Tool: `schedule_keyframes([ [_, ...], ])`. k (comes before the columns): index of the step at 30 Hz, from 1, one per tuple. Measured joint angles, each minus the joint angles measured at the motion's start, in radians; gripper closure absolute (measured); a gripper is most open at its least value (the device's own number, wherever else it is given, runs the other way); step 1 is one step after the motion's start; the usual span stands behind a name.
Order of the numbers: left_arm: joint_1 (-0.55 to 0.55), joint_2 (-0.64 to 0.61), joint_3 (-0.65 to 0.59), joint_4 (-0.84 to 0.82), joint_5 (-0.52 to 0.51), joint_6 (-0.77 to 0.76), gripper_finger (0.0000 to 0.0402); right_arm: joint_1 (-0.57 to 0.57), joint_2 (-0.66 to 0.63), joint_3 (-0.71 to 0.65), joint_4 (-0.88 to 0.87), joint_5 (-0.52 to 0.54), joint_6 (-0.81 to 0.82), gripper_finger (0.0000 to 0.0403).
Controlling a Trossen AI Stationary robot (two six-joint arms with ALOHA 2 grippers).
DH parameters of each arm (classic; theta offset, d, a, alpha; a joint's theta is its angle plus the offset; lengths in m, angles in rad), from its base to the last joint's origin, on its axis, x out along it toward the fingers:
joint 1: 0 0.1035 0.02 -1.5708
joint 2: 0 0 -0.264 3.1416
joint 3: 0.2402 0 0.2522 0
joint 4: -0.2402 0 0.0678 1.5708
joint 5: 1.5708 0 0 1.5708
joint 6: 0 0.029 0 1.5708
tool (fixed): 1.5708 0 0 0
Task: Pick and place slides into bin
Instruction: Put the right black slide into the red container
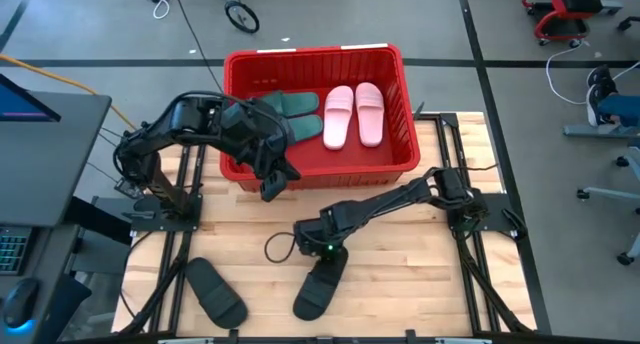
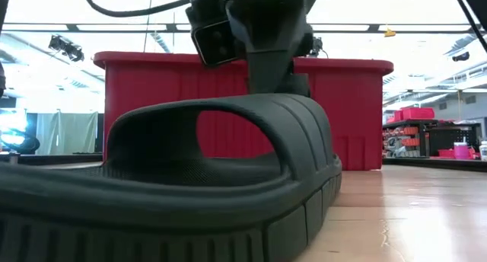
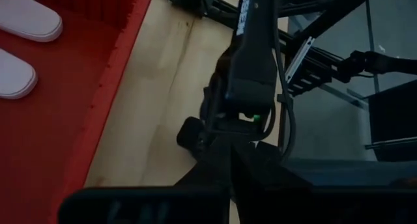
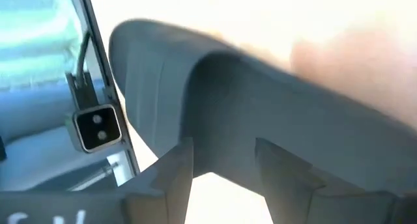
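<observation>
The red bin (image 1: 318, 52) stands at the table's far side and holds two dark green slides (image 1: 295, 106) and two pale pink slides (image 1: 352, 114). Two black slides lie on the wooden table near its front edge, one at the left (image 1: 215, 292) and one in the middle (image 1: 318, 289). My right gripper (image 1: 328, 256) is open and points down at the strap of the middle black slide (image 2: 228, 163). My left gripper (image 1: 271, 187) hangs over the bin's near left corner. My right gripper comes from above at the middle black slide's strap (image 4: 293, 107), near the strap's top (image 2: 293, 98). Its two fingers (image 4: 171, 175) stand apart. I cannot tell whether they touch the strap. The slide lies flat on its sole on the table.
The bin's near wall (image 2: 152, 87) rises just behind the middle black slide. Metal frame rails (image 1: 180, 274) run along the table's left and right sides. Bare wood lies between the two black slides and to the right of the middle one.
</observation>
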Motion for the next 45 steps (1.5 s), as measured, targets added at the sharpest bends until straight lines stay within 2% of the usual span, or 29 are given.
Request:
schedule_keyframes([
  [4,0.0,0.0,0.0,0.001,0.0,0.0,0.0379,-0.022,-0.019,0.0,0.021,-0.003,0.028,0.0233],
  [7,0.0,0.0,0.0,0.001,-0.001,0.0,0.0372,-0.015,-0.019,0.0,0.042,-0.051,0.039,0.0233],
  [12,0.0,0.0,0.0,0.0,-0.001,0.001,0.038,0.027,-0.007,0.0,0.053,-0.084,0.045,0.0234],
  [19,0.003,0.0,0.0,0.001,-0.002,0.002,0.0396,0.064,0.012,0.0,0.098,-0.038,0.067,0.0234],
  [27,0.003,0.0,0.0,0.002,-0.002,0.002,0.0376,0.061,0.047,0.0,0.127,-0.011,0.085,0.0234],
  [31,0.003,0.0,0.0,0.002,-0.002,0.002,0.0378,0.057,0.048,0.0,0.183,-0.022,0.087,0.0237],
  [35,0.003,0.0,0.0,0.002,-0.002,0.002,0.0391,0.073,0.048,0.0,0.227,0.005,0.087,0.0274],
  [40,0.003,0.0,0.0,0.002,-0.002,0.002,0.0396,0.074,0.047,0.0,0.233,0.022,0.106,0.0383],
  [45,0.003,0.0,0.0,0.002,-0.002,-0.018,0.0382,0.053,-0.002,-0.001,0.214,0.014,0.171,0.0377],
])
